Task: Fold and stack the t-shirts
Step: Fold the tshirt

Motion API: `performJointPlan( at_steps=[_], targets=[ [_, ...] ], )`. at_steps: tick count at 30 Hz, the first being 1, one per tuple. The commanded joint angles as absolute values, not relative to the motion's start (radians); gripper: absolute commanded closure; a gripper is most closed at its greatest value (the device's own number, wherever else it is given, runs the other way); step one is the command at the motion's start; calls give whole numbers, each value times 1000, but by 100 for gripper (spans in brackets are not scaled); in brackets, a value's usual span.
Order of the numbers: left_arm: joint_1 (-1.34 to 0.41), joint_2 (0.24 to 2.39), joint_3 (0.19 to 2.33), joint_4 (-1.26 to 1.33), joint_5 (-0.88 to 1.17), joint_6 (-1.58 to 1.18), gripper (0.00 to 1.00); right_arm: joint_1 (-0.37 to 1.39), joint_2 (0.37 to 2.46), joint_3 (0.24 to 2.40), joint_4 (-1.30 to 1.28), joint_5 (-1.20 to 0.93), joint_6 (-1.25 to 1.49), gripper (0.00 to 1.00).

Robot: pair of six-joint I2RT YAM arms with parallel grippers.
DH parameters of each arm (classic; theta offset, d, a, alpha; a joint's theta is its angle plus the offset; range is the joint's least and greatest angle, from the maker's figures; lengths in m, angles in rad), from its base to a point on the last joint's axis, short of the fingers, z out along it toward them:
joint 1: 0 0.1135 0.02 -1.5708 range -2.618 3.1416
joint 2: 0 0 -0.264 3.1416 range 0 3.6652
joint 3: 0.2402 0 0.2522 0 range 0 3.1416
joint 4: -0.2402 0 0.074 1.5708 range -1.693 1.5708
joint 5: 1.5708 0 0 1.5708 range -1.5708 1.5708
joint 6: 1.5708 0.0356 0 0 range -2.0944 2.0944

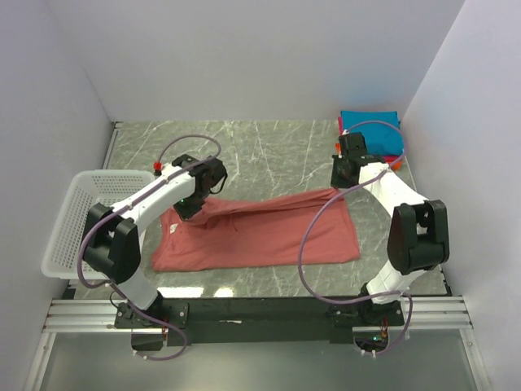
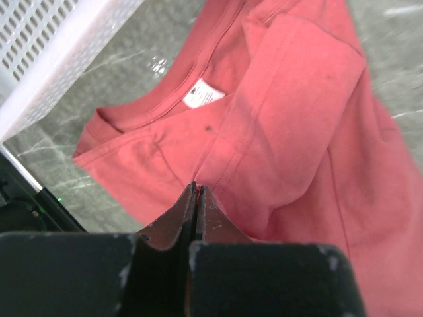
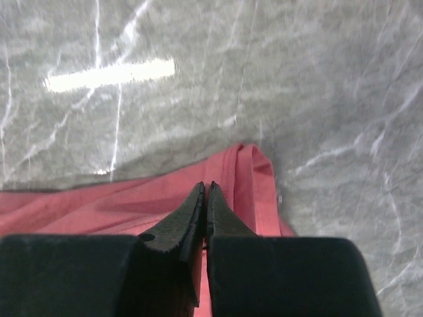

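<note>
The salmon t-shirt (image 1: 260, 232) lies spread across the middle of the table, its far edge lifted into a fold. My left gripper (image 1: 189, 208) is shut on the shirt's shoulder edge (image 2: 277, 132) near the collar and label (image 2: 203, 94). My right gripper (image 1: 340, 175) is shut on the hem corner (image 3: 248, 178) at the shirt's far right. The cloth stretches taut between the two grippers. A stack of folded shirts, teal on top (image 1: 370, 124) with magenta and orange edges under it, sits at the far right corner behind the right gripper.
A white mesh basket (image 1: 77, 216) stands at the left edge of the table, close to my left arm; its wall also shows in the left wrist view (image 2: 59, 53). White walls close in the table at back and sides.
</note>
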State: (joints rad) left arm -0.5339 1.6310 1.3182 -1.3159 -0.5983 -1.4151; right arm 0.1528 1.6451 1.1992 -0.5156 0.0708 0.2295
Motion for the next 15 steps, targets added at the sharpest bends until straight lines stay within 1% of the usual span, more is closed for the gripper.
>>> performJointPlan(
  at_steps=[1,5,6,7,11,12,13,14,15],
  targets=[
    [-558,1604,1287,-1364,-594,-1460,99,156,1562,1155,-491,97,245,100],
    [-591,1620,1249,-1330,-554,-1453,99,156,1507,1092,-483,121,267,100],
    [-592,1617,1229,-1319,-543,-1447,97,158,1499,1074,-488,133,275,100],
    [-595,1614,1218,-1293,-534,-1436,91,156,1491,1062,-488,138,281,100],
    [-607,1586,1180,-1263,-503,-1413,77,156,1433,987,-494,146,310,97],
    [-620,1565,1161,-1255,-494,-1404,72,158,1422,968,-497,156,333,93],
    [-626,1553,1151,-1247,-468,-1384,64,156,1408,930,-509,182,347,88],
    [-635,1537,1137,-1218,-451,-1362,57,156,1378,908,-517,187,359,68],
    [-653,1508,1108,-1207,-434,-1344,50,155,1358,861,-522,193,380,61]
  ],
)
